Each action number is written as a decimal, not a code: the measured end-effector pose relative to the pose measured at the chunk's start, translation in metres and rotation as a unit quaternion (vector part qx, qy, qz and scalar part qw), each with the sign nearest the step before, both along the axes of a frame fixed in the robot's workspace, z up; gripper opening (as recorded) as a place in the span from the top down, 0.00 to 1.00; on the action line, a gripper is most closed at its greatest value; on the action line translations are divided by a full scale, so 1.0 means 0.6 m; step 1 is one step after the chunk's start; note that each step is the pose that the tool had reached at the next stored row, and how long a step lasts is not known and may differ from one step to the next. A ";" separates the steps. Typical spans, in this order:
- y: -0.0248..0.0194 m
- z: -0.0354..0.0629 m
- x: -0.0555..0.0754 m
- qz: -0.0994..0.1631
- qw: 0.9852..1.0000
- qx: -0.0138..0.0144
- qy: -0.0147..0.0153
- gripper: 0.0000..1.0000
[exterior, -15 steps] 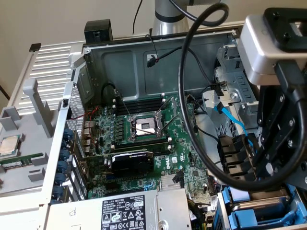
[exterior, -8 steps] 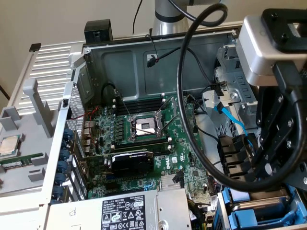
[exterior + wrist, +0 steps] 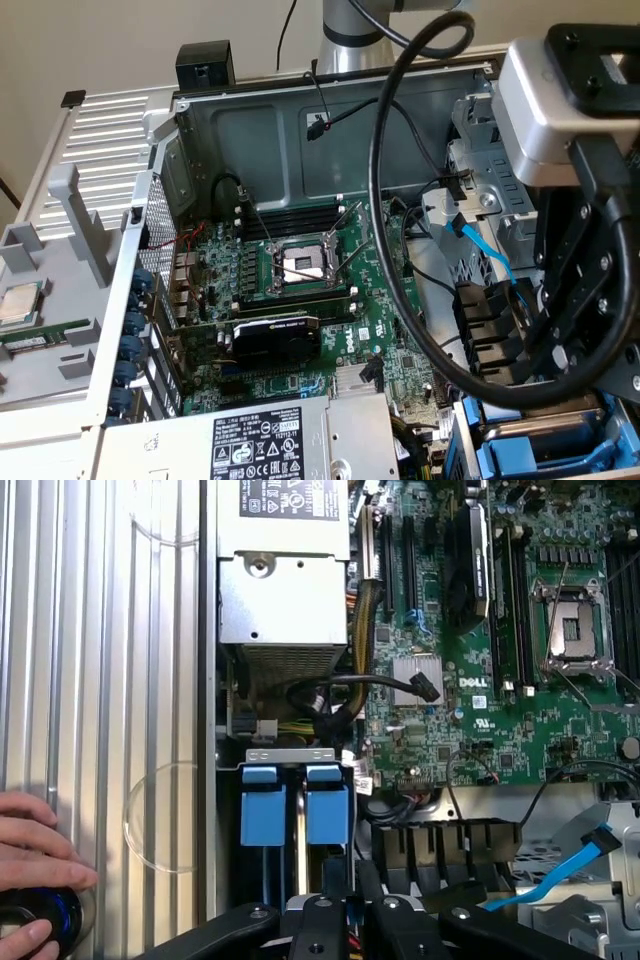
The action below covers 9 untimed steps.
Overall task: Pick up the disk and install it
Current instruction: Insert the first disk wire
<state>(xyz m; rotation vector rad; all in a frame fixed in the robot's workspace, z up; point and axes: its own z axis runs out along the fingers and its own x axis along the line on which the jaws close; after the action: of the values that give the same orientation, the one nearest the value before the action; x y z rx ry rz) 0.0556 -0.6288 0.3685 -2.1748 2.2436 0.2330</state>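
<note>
While your hand [image 3: 35,860] rested on a round black device [image 3: 40,918], the gripper [image 3: 350,905] hung over the open computer case [image 3: 300,130], fingers drawn narrowly together, not holding the disk [image 3: 327,810], which stood on edge in the drive bay beside another blue carrier [image 3: 262,805].
</note>
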 end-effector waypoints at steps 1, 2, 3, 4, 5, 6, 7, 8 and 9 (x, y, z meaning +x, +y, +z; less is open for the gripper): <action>-0.0006 0.000 0.000 0.000 1.000 0.000 0.000 0.84; -0.0007 0.000 0.000 0.000 1.000 0.000 0.000 0.84; -0.0007 0.000 0.000 0.000 1.000 0.000 0.000 0.84; -0.0007 0.000 0.000 0.000 1.000 0.000 0.000 0.84; -0.0008 0.000 0.000 0.000 1.000 0.000 0.000 0.84; -0.0009 -0.001 0.000 0.000 1.000 0.000 0.000 0.84; -0.0009 0.000 0.000 0.000 1.000 0.000 0.000 0.84; -0.0009 0.000 0.000 0.000 1.000 0.000 0.000 0.84; -0.0009 0.000 0.000 0.000 1.000 0.000 0.000 0.84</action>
<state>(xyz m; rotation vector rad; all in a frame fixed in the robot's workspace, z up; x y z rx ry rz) 0.0556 -0.6293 0.3682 -2.1747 2.2435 0.2331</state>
